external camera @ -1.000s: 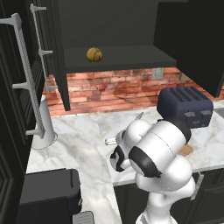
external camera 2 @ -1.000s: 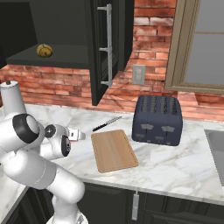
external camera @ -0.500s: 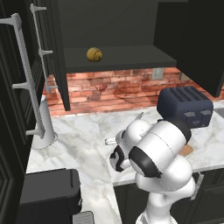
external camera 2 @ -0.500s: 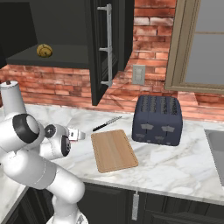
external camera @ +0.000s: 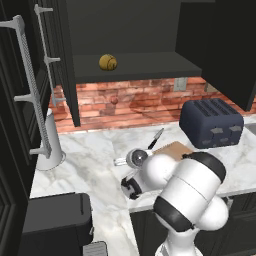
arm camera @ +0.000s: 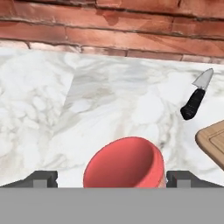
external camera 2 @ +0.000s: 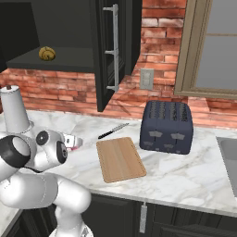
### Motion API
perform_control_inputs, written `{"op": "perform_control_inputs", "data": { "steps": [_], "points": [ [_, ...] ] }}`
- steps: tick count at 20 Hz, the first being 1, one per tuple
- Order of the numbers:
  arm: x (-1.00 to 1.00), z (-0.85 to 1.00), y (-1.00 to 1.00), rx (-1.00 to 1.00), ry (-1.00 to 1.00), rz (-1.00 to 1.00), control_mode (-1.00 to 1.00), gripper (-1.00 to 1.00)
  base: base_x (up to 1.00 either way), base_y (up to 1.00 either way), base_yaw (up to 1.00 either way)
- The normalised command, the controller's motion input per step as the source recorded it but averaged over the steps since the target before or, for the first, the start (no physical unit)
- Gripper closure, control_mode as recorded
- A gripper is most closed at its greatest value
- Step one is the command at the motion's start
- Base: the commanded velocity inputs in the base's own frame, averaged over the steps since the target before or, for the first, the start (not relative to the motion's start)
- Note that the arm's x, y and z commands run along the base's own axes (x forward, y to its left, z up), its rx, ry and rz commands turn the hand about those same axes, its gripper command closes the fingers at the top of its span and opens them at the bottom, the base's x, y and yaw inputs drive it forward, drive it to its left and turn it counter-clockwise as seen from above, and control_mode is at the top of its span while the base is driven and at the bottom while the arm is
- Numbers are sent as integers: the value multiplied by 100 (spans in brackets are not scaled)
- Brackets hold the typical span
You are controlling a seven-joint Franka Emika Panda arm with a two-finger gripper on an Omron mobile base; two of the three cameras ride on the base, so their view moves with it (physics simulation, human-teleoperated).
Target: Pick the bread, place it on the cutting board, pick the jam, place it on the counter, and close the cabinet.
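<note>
A: We start with the bread (external camera: 108, 62): a small round golden-brown bun, sitting on the dark shelf of the open black cabinet (external camera 2: 109, 51), well above the counter (external camera: 95, 160).

B: And the jam (arm camera: 125, 167)? We see a squat red jar close under the hand camera, between the two dark fingertips (arm camera: 41, 178) of the pincer (arm camera: 111, 179).

A: We see the tips standing apart on either side of the jar, but we cannot tell whether they press on it. In the right base view a bit of red and pale shows at the pincer (external camera 2: 74, 141), low over the white-grey veined marble.

B: Outward from there, the cutting board (external camera 2: 120, 159) lies flat on the counter, light-brown wood with rounded corners, bare on top. Just behind its far corner we see a knife (external camera 2: 113, 131) with a black handle and short silver blade, pointing toward the brick wall (external camera 2: 157, 55).

A: Beside the board stands a dark blue toaster (external camera 2: 166, 126), boxy with slots on top. A pale cylinder (external camera 2: 15, 110) stands on the counter at the far left of the right base view.

B: The cabinet door hangs open, panelled, with a long vertical silver bar handle (external camera 2: 114, 48). We read no labels or writing anywhere.
</note>
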Motion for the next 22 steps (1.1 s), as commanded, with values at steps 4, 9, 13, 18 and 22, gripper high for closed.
{"op": "perform_control_inputs", "data": {
  "steps": [4, 9, 13, 18, 22],
  "points": [
    [-22, 6, -4, 0, 0, 0, -100, -100, 0, 0, 0],
    [-23, 8, -21, 0, 0, 0, -100, -100, 0, 0, 0],
    [-27, 11, -25, 0, 0, 0, -100, -100, 0, 0, 0],
    [-31, 12, -22, 1, 0, 0, -100, -100, 0, 0, 0],
    [-36, 9, -10, 0, 0, 0, -100, -100, 0, 0, 0]
  ]
}}
